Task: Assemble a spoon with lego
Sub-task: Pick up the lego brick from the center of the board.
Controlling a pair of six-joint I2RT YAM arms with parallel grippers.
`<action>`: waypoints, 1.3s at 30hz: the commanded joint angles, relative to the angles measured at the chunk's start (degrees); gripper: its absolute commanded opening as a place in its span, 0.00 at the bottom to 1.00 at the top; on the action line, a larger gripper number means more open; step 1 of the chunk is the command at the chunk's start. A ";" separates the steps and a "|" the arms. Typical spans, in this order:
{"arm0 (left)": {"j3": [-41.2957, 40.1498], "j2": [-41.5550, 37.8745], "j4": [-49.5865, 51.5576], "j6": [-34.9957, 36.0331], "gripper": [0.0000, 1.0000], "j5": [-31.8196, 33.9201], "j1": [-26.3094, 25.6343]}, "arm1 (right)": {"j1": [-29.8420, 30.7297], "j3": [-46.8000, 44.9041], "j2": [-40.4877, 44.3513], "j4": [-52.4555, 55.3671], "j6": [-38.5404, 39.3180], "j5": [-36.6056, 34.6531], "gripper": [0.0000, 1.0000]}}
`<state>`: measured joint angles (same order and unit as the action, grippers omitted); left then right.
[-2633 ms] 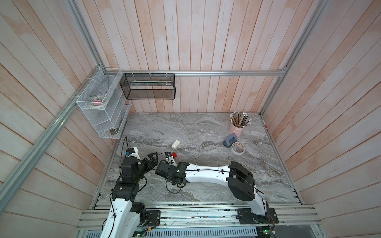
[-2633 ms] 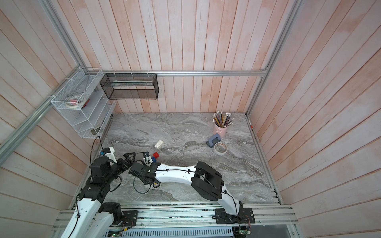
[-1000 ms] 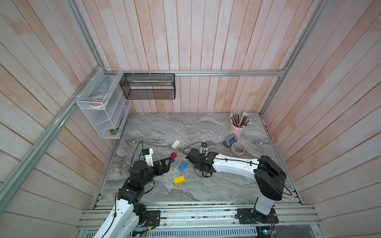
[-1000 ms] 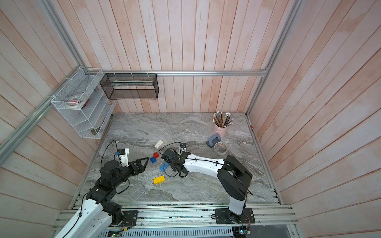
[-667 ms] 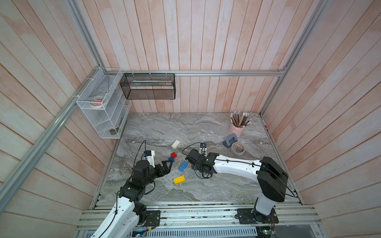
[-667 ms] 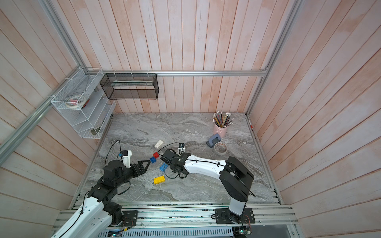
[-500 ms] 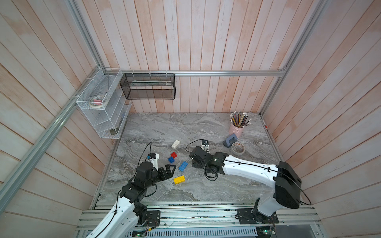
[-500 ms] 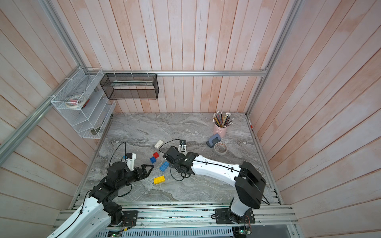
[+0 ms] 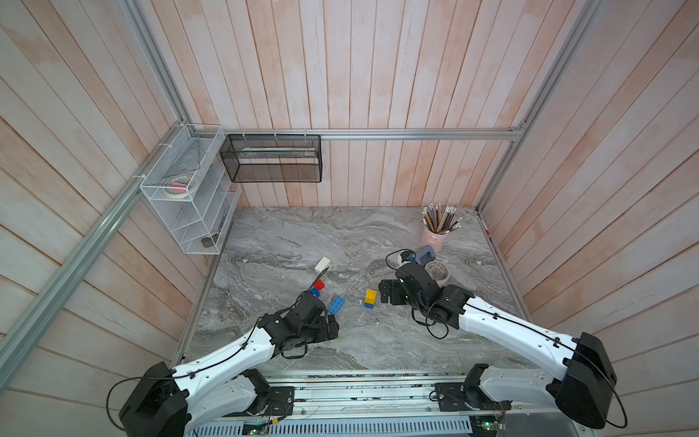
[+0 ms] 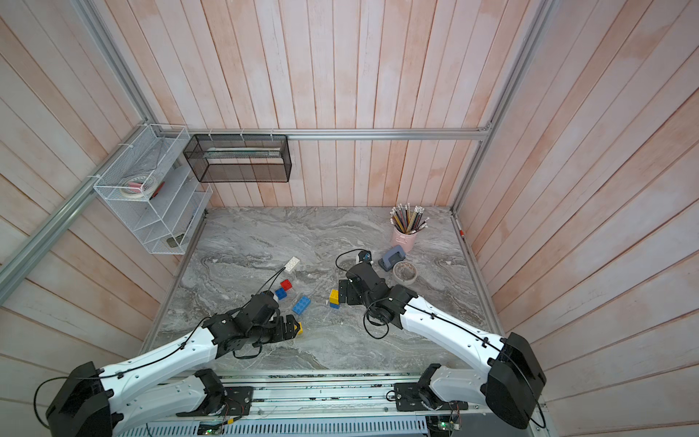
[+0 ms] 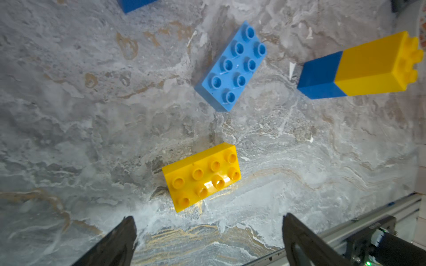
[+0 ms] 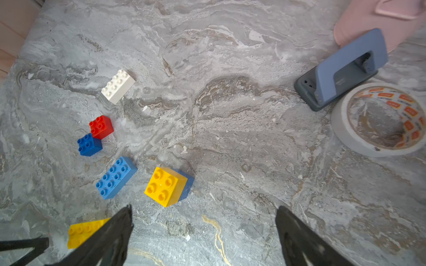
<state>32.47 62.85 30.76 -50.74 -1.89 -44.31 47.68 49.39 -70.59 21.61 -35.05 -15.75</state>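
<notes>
Both top views showed the lego (image 9: 336, 305) lying loose on the marble tabletop (image 9: 340, 234), left of centre. Left pincer (image 9: 328, 329) hovered low near the front edge, jaws spread wide, empty. In a top view the yellow oblong brick (image 10: 299, 327) peeked out at its tips. Right pincer (image 9: 386, 292) sat just beside the yellow-on-blue stack (image 9: 370, 298), jaws wide apart, gripping nothing; finger contact with the stack could not be told there. That stack was two square bricks joined, standing upright, the only joined bricks. Light-blue oblong brick (image 9: 336, 305) lay between the two pincers. Red square brick (image 9: 319, 284) and dark-blue square brick (image 9: 315, 291) sat further back, white oblong brick (image 9: 322, 263) beyond them. Hole punch (image 9: 425, 255), tape roll (image 9: 437, 270) and pink cup (image 9: 434, 238) of pencils stood back right. Left wrist view: left pincer (image 11: 207, 217) fingers were spread wide, nothing between. Yellow oblong brick (image 11: 201, 176) lay flat, studs up, just ahead of the tips; light-blue oblong brick (image 11: 230, 66) and yellow-on-blue stack (image 11: 359, 66) lay further on. Right wrist view: right pincer (image 12: 202, 208) was spread wide and empty, with the yellow-on-blue stack (image 12: 169, 185) just ahead, clear of both fingers. Red square brick (image 12: 101, 126) and dark-blue square brick (image 12: 88, 144) touched at a corner.
</notes>
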 commanded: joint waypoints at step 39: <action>13.50 27.46 7.56 2.43 0.67 6.61 -3.05 | -3.29 -13.77 6.12 -12.32 8.13 8.79 0.98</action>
<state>47.16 88.66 37.87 -49.98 4.75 -47.27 44.73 36.25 -65.01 10.39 -27.49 -7.55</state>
